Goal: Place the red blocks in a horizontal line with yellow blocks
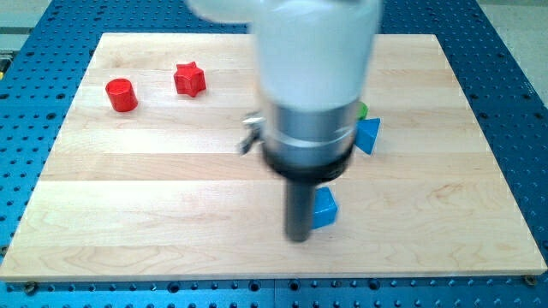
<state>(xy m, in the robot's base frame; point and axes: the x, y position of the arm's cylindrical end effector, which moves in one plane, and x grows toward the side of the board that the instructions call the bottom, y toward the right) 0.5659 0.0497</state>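
Note:
A red cylinder (pixel 122 94) and a red star (pixel 189 79) sit near the view's top left on the wooden board (pixel 154 188). My tip (pixel 298 237) is low in the middle of the board, touching or just left of a blue block (pixel 324 208). Another blue block (pixel 368 135) lies to the right of the arm, with a sliver of a green block (pixel 363 109) above it. No yellow block shows; the arm's body hides the board's middle top.
The arm's wide white and black body (pixel 312 85) fills the view's top centre. A blue perforated table (pixel 514 128) surrounds the board on all sides.

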